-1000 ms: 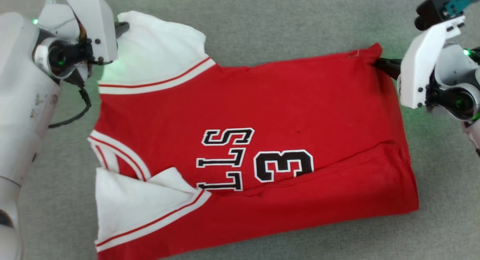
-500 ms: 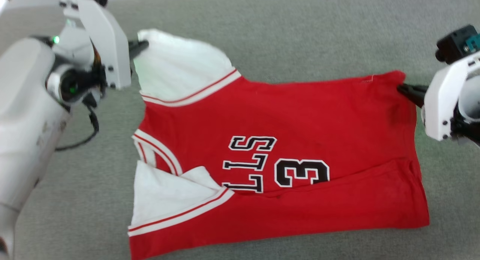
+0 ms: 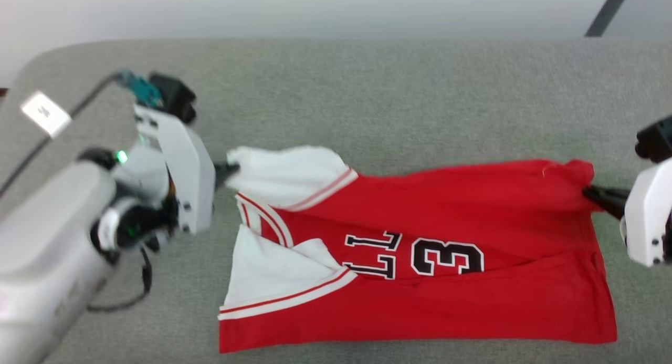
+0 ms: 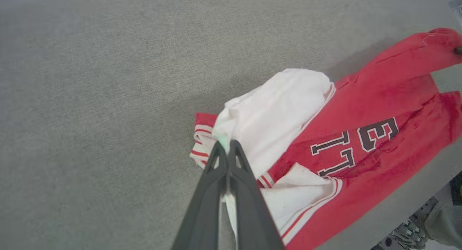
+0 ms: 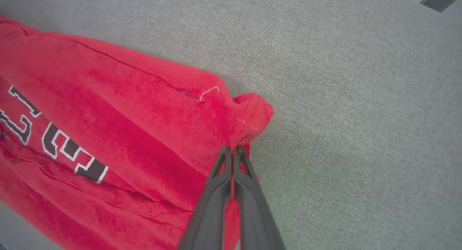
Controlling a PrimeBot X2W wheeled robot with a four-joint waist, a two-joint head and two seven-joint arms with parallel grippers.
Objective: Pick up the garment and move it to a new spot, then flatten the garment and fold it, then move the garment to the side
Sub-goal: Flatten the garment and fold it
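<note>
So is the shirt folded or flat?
Partly folded: near edge of the shirt lies doubled over its lettering; left gripper and right gripper pinch far corners.

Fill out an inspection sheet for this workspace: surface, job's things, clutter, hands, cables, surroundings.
Surface: grey cloth-covered table, rounded far-left corner.
Job's things: garment, red jersey, far edge lifted, near part lying on the table.
Clutter: nothing seen.
Hands: left hand shut on the white sleeve; right hand shut on the red hem corner.
Cables: black cable looping under the left wrist; tagged cable behind it.
Surroundings: dark slanted bar beyond the table; a person's shoe off its edge.
</note>
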